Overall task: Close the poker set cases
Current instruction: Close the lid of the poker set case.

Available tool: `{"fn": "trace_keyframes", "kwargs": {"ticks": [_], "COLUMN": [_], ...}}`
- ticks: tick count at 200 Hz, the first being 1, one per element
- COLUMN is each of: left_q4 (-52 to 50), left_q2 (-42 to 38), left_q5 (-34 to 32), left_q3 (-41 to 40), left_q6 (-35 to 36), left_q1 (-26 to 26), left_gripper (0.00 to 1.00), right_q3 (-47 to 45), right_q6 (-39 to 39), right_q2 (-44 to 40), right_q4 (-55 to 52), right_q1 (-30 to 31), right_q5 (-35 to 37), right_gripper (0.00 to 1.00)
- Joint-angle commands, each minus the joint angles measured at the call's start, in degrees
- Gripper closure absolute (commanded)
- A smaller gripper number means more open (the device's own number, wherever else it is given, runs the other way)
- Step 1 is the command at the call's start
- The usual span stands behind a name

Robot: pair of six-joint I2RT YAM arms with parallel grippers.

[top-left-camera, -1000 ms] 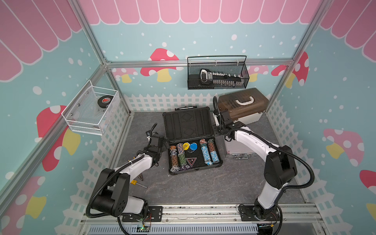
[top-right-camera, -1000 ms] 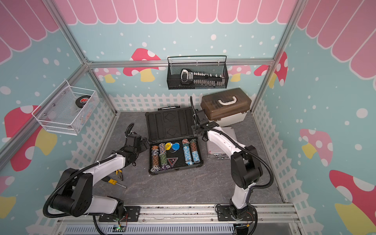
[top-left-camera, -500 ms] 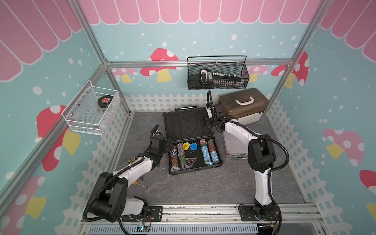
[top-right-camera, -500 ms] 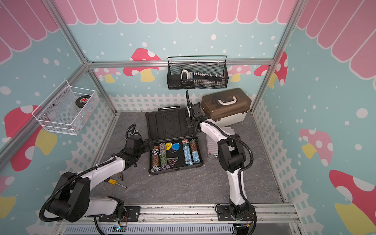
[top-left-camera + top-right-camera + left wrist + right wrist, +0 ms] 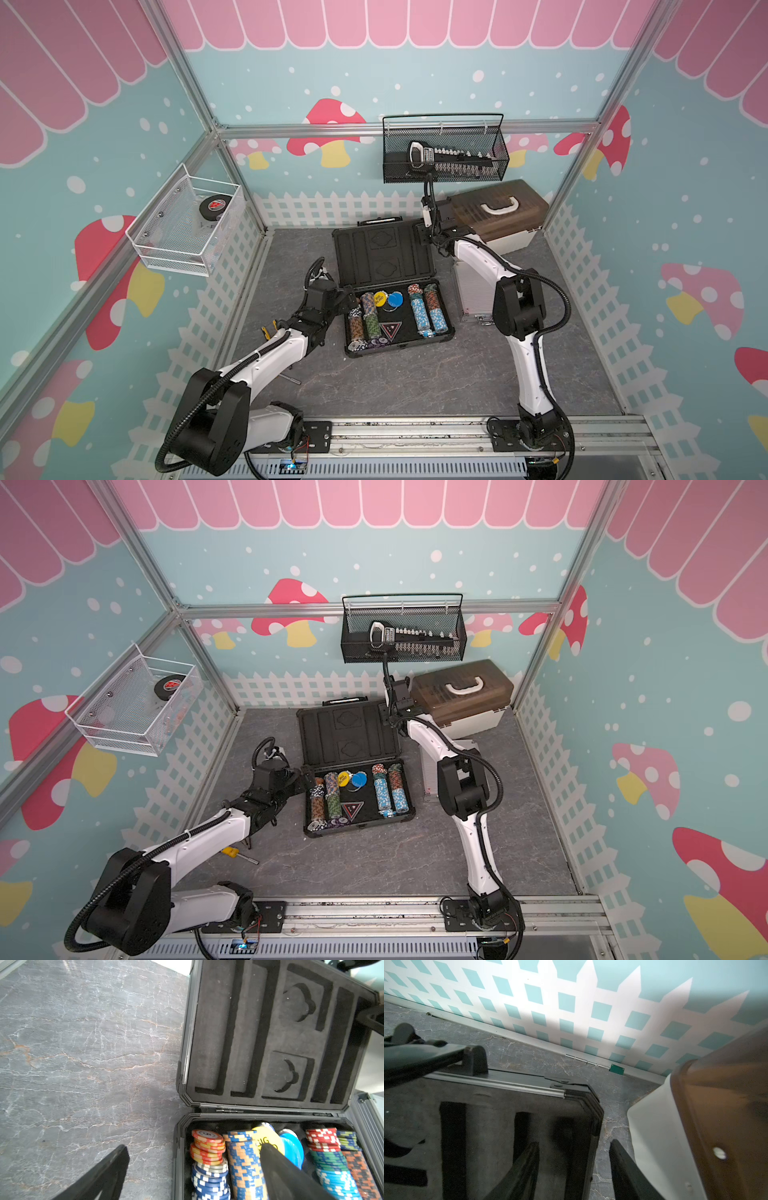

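ITEM 1 – black case [image 5: 376, 266], lg, ribbed. Lies open at centre of table [image 5: 415, 382]; lid [image 5: 349, 733] swung back toward rear wall, foam side up, handle [image 5: 380, 221] on far edge. Base [image 5: 400, 348] nearest the arms, packed w/ chips [image 5: 428, 309], a few loose at front.
Handling, est.: rigid shell, single hinge line. Base heavy w/ chips, unlikely to slide. Lid light but smooth, apt to slip off a fingertip. Best hold: lid's free edge or corner nr handle, lifted and swung over.

ITEM 2 – silver case [image 5: 473, 291], sm. Lies flat just R of item 1, partly under R arm; appears shut already.

R gripper [image 5: 573, 1142]: jaws apart, straddling lid's edge at far R corner, one finger [image 5: 521, 1167] over foam, other outside; not clamped.

L gripper [image 5: 194, 1147]: jaws wide, straddling base's L wall, gripping nothing. Needs clearing before lid drops.

Adj.: white box w/ brown lid [image 5: 523, 218], just beside R gripper.
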Motion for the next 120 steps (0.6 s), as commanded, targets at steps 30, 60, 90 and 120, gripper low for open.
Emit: {"fn": "trace_keyframes", "kwargs": {"ticks": [30, 60, 90, 120], "left_q4": [-7.4, -11.2, -14.3, -17.7], "left_q2": [-3.2, -4.8, -6.2, -6.3], "left_q5": [0.0, 0.7, 2.1, 1.8], "left_q3": [1.6, 2.3, 2.5, 2.6], "left_q6": [4.6, 7.5, 8.5, 8.3], "left_q1": [-2.9, -6.0, -9.1, -13.4], "left_gripper": [0.01, 0.01, 0.01, 0.01], "right_q3": [1.7, 1.5, 0.6, -3.0], "right_q6": [-0.8, -1.5, -2.3, -2.4], "right_q2": [2.2, 2.0, 0.8, -1.6], "right_q4": [0.2, 0.5, 0.9, 2.0], "right_q1": [-0.6, -0.7, -0.7, -0.7], "right_q5": [-0.8, -1.3, -2.0, -2.8], "right_gripper": [0.6, 0.75, 0.9, 0.96]}}
